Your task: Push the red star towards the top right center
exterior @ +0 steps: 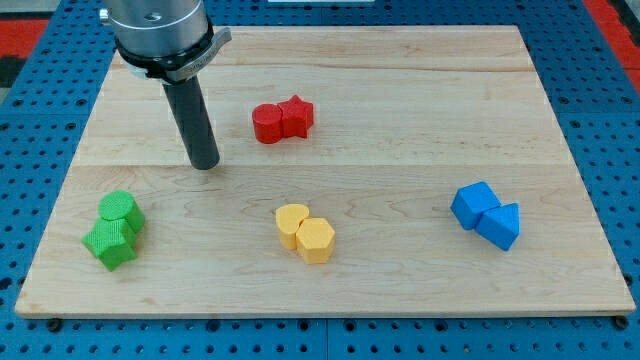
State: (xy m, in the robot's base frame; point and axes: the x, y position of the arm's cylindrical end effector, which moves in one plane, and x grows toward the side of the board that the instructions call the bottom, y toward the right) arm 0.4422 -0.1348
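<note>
Two red blocks sit touching: the red star [297, 115] at 3 o'clock of a red cylinder [268, 124], upper middle of the desk [420, 70]. No pincer exists; my tip [204, 163] rests at their 8 o'clock, apart. I'd approach between them, shoving toward 2 o'clock. Star shows no clear long axis.

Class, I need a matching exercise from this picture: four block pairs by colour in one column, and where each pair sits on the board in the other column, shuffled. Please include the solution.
Column 1:
1. red blocks
2. green blocks
3. yellow blocks
4. blue blocks

Column 2:
A. the view's bottom left
B. the view's right
C. upper middle, right of my tip
D. the view's bottom middle

Pairs: 1-C, 2-A, 3-D, 4-B
</note>
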